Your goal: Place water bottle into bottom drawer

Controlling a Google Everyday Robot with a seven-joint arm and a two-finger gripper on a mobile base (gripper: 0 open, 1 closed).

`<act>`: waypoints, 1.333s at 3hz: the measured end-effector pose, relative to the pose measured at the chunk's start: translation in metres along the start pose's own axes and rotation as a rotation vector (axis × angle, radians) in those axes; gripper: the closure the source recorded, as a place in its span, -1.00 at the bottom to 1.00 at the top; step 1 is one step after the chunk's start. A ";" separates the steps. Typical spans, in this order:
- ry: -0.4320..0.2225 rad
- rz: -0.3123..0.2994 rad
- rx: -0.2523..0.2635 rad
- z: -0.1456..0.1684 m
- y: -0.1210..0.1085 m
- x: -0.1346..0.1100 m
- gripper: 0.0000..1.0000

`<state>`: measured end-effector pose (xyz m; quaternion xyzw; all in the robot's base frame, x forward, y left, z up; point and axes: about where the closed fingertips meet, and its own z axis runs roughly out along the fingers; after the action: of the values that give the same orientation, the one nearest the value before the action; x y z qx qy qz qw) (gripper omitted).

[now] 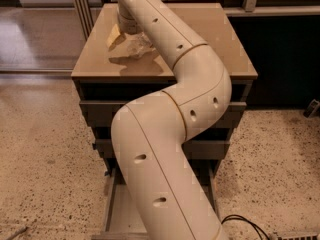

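My hand (127,39) sits at about 11 o'clock in my view, low over the left part of the tabletop (215,39). The water bottle (138,47) is right at the hand, on its 4 o'clock side, clear plastic against the tan surface, with a shadow (131,63) just below it. The hand is open, not clamped on it. The bottom drawer (122,215) stands pulled out at 7 o'clock, largely hidden behind my arm (165,149).
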<state>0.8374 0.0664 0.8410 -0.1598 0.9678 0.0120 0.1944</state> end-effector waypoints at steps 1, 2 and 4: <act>0.025 0.020 0.049 0.013 0.002 0.002 -1.00; 0.026 0.022 0.050 0.014 0.001 0.002 -1.00; 0.026 0.022 0.050 0.014 0.002 0.002 -0.16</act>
<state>0.8405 0.0685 0.8275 -0.1446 0.9718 -0.0121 0.1856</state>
